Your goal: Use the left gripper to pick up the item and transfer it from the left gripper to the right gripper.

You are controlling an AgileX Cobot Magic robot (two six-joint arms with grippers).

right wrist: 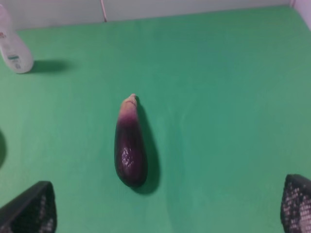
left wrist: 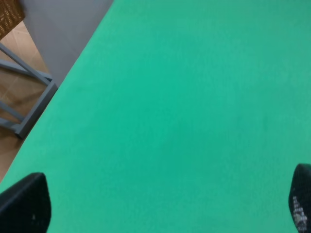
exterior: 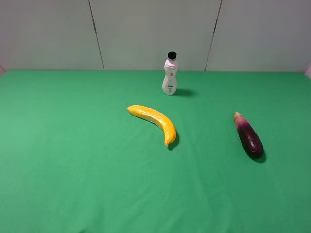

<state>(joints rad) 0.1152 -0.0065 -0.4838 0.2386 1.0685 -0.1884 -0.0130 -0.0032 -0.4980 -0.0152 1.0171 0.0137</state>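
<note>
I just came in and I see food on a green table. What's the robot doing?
Nothing is being held yet. The eggplant lies on the green table, right of the banana, with a white bottle standing behind. The left pincer is open over bare cloth. The right pincer is open too, looking at the eggplant.
</note>
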